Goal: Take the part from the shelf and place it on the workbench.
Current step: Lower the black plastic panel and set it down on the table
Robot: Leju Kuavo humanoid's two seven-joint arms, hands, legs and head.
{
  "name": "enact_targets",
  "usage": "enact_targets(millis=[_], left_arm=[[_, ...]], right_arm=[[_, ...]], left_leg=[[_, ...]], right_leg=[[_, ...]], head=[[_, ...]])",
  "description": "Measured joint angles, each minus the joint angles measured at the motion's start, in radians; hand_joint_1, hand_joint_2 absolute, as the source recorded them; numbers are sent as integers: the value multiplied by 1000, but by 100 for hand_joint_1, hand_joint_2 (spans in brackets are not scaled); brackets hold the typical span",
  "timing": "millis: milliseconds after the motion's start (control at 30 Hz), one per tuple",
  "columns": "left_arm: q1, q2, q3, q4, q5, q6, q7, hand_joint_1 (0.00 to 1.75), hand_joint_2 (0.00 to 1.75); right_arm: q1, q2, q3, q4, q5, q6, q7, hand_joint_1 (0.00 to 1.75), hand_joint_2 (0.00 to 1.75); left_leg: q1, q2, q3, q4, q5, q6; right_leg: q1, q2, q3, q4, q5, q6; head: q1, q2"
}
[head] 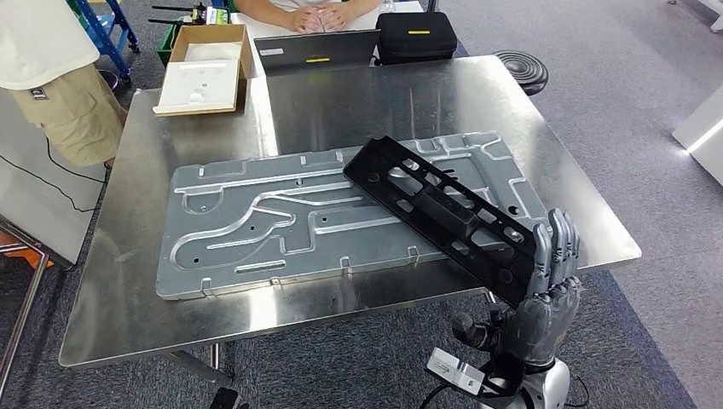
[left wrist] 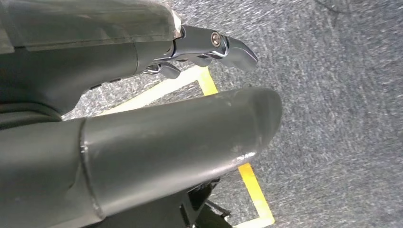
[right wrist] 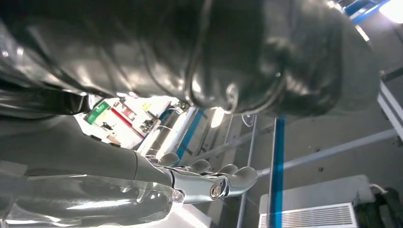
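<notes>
Part (head: 443, 213), long black slotted bar, lies diagonally across the tabletop (head: 128, 290); right hand (head: 546, 294) supports its near end, fingers extended. Left hand's (left wrist: 209, 47) fingers curl, holding nothing.

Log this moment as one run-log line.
phase: placing | right hand: at near end of black slotted part | part: far end on grey metal plate, near end overhanging workbench edge | left hand: idle

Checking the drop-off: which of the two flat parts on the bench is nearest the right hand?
The black slotted part, lying diagonally across the grey plate; its end reaches the right hand.
</notes>
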Motion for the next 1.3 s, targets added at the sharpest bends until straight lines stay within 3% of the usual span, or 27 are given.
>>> enact_targets(millis=[67, 133, 267, 333, 400, 467, 500, 600, 667, 767, 800, 867, 933, 967, 1000, 1067, 1133, 1167, 1200, 1267, 1300], left_arm=[[1, 0, 3, 0, 5, -1, 11, 0, 0], [1, 0, 7, 0, 12, -5, 25, 0, 0], [2, 1, 17, 0, 26, -23, 54, 0, 0], [3, 2, 23, 0, 30, -32, 58, 0, 0], [6, 2, 28, 0, 33, -37, 59, 0, 0], [10, 2, 30, 0, 33, -39, 59, 0, 0], [12, 2, 31, 0, 33, -39, 58, 0, 0], [10, 3, 31, 0, 33, -39, 58, 0, 0], [6, 4, 31, 0, 33, -39, 57, 0, 0], [7, 4, 32, 0, 32, -37, 56, 0, 0], [7, 4, 32, 0, 32, -37, 56, 0, 0], [4, 3, 32, 1, 32, -37, 56, 0, 0], [4, 2, 33, 1, 33, -37, 56, 0, 0], [5, 2, 33, 1, 33, -37, 56, 0, 0], [5, 2, 33, 1, 33, -37, 56, 0, 0], [5, 2, 33, 1, 33, -37, 56, 0, 0], [5, 1, 33, 1, 32, -37, 56, 0, 0], [5, 1, 33, 1, 32, -37, 56, 0, 0], [5, 1, 33, 1, 32, -37, 56, 0, 0], [5, 1, 33, 1, 32, -37, 56, 0, 0], [5, 1, 33, 1, 32, -37, 56, 0, 0]], right_arm=[[8, 5, 0, -21, -20, 0, 0, 0, 0], [14, 8, 0, -42, -52, 0, 0, 0, 0], [20, 10, -2, -77, -92, 0, 1, 0, 0], [21, 10, -2, -91, -95, 0, 1, 0, 0], [23, 10, -2, -99, -96, 0, 1, 0, 0], [26, 10, -2, -102, -96, 0, 1, 0, 0], [27, 11, -2, -104, -96, 0, 1, 0, 0], [29, 12, -2, -110, -95, 0, 1, 0, 0], [29, 12, -1, -112, -94, 0, 1, 0, 0], [29, 12, -1, -114, -93, 0, 1, 0, 0], [29, 12, -1, -114, -93, 0, 1, 0, 0], [29, 12, -1, -114, -92, 0, 1, 0, 0], [30, 12, -1, -113, -92, 0, 1, 0, 0], [30, 12, -1, -113, -92, 0, 1, 0, 0], [30, 12, -1, -113, -92, 0, 1, 0, 0], [29, 12, -1, -113, -92, 0, 1, 0, 0], [27, 12, -1, -113, -92, 0, 1, 0, 0], [27, 12, -1, -114, -92, 0, 1, 0, 0], [26, 12, -1, -114, -92, 0, 1, 0, 0], [25, 13, -1, -114, -92, 0, 1, 0, 0], [25, 13, -1, -113, -92, 0, 1, 0, 0]], left_leg=[[-1, -1, 1, 5, -4, -4], [-4, -2, 0, 11, -7, -14], [-4, -3, -5, 23, -16, -34], [-1, -3, -31, 87, -72, -43], [1, -3, -81, 221, -152, -51], [2, -3, -104, 305, -185, -54], [2, -3, -87, 288, -173, -53], [-1, -3, 42, 76, -98, -38], [-8, -3, 81, 1, -79, -28], [-9, -2, 69, -4, -55, -15], [-7, 1, 62, -8, -43, -7], [-3, 7, 40, -11, -19, 5], [-5, 9, 12, -8, 0, 9], [-6, 10, -2, -6, 9, 8], [-7, 10, -18, -1, 18, 6], [-7, 10, -44, 8, 31, 3], [-9, 8, -61, 16, 43, -4], [-9, 8, -65, 18, 50, -10], [-9, 8, -67, 18, 57, -16], [-7, 7, -72, 17, 68, -30], [-6, 5, -80, 25, 56, -35]], right_leg=[[0, -1, 68, -138, 66, -5], [3, 0, 116, -236, 99, -12], [4, 1, 116, -249, 112, -31], [0, -1, 109, -254, 120, -44], [1, -4, 96, -254, 129, -51], [3, -4, 82, -251, 138, -52], [3, -4, 75, -248, 142, -50], [3, -3, 60, -239, 154, -42], [3, -4, 57, -237, 163, -30], [1, -4, 55, -243, 177, -9], [1, -3, 48, -233, 161, -5], [-1, -1, 19, -154, 76, 1], [-2, -2, -15, -25, -15, 7], [-2, -2, -18, 19, -31, 10], [-2, -2, -5, 31, -26, 10], [-1, -2, 76, -55, 18, 5], [4, -1, 176, -197, 37, -6], [7, -1, 204, -242, 37, -12], [11, -1, 215, -265, 34, -17], [11, -3, 205, -272, 50, -30], [9, -4, 196, -276, 61, -39]], head=[[0, 0], [0, 0], [0, 0], [0, 0], [0, 0], [0, 0], [0, 0], [0, 0], [0, 0], [0, 0], [0, 0], [1, 0], [1, 0], [1, 0], [1, 0], [1, 0], [0, 0], [0, 0], [0, 0], [1, 0], [0, 0]])
